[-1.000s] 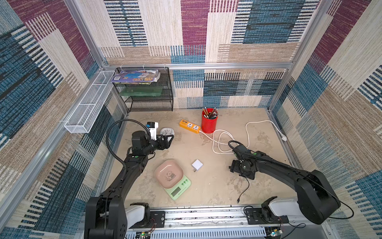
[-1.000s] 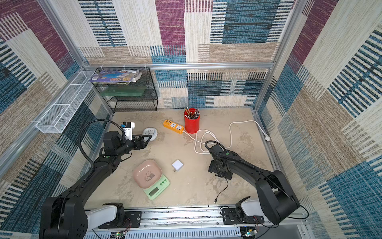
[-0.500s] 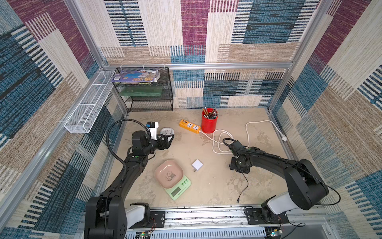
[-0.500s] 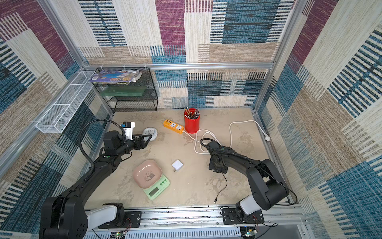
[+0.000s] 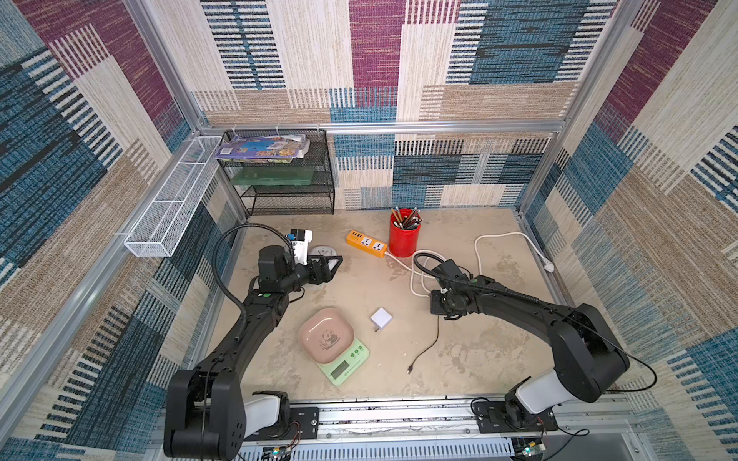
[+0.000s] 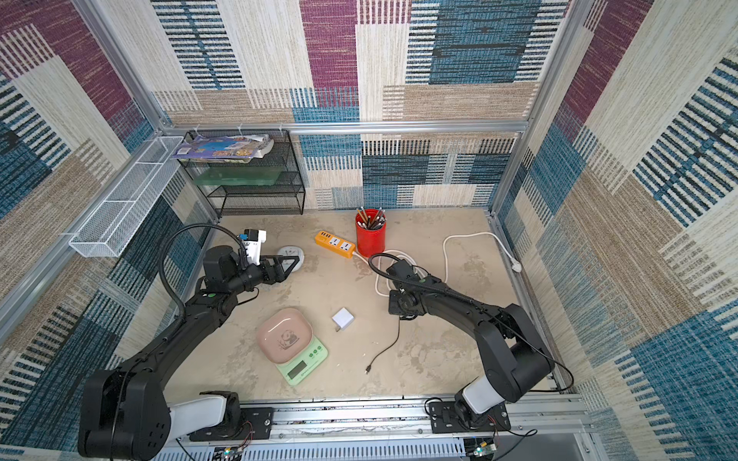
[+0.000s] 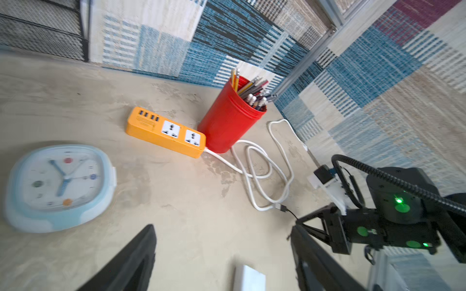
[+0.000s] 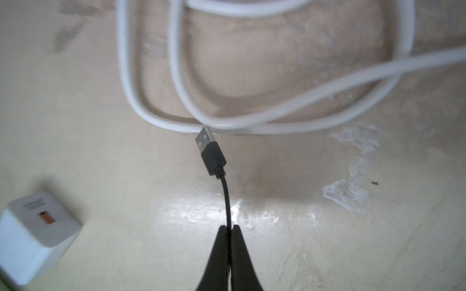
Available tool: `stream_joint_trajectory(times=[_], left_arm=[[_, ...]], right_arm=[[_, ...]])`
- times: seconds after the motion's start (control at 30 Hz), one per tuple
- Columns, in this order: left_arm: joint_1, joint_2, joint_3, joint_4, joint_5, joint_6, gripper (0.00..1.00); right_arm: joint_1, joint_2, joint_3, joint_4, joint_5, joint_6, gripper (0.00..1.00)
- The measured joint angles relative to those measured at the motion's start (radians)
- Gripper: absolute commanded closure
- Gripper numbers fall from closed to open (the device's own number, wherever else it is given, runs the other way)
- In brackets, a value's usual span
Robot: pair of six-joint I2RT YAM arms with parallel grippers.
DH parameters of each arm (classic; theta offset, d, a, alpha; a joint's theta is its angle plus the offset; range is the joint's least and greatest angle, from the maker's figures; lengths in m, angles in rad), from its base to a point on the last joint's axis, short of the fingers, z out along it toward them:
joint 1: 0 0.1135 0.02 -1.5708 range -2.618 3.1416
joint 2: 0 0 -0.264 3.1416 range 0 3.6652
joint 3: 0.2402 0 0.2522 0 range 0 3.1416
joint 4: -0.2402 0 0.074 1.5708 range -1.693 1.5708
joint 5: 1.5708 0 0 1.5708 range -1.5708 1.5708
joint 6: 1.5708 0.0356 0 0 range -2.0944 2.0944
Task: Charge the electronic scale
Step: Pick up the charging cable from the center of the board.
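The electronic scale (image 5: 346, 362) is mint-green with a pink panda bowl (image 5: 325, 334) on it, and lies near the table's front; it also shows in a top view (image 6: 305, 364). A thin black USB cable (image 5: 427, 349) runs from its loose small plug, right of the scale, up to my right gripper (image 8: 229, 228). That gripper is shut on the cable just behind the USB-A plug (image 8: 210, 153), which touches the white cord. A white charger cube (image 5: 381, 318) lies between scale and right gripper (image 5: 443, 313). My left gripper (image 7: 222, 229) hangs open and empty by the clock.
An orange power strip (image 5: 366, 243) lies at the back beside a red pen cup (image 5: 404, 233), its white cord (image 5: 423, 275) looped behind my right gripper. A pale blue clock (image 5: 321, 252) lies at the left. A black mesh rack (image 5: 287, 179) stands at the back left.
My right gripper has gone from open to shut, closing on the black cable, and its wrist has shifted slightly towards the white cord. The left arm has moved slightly.
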Motion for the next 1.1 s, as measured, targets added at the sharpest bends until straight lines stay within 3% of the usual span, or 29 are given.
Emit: stream_joint_trajectory(times=[0.3,0.67,0.9,1.1], left_arm=[[-0.238,0.097,0.236,-0.154,0.128,-0.102,0.2],[-0.322,0.176,0.321,-0.238,0.257,-0.185,0.36],[-0.357,0.228,0.358,-0.238,0.285,-0.204,0.38],[-0.375,0.257,0.39,-0.238,0.296,-0.204,0.64]], right_arm=[[0.075,-0.171,-0.024,0.194,-0.057,-0.211,1.0],[0.038,-0.362,-0.128,0.426,-0.2,-0.39,1.0],[0.036,-0.406,-0.155,0.463,-0.307,-0.441,1.0],[0.036,-0.44,-0.176,0.47,-0.368,-0.466,1.0]])
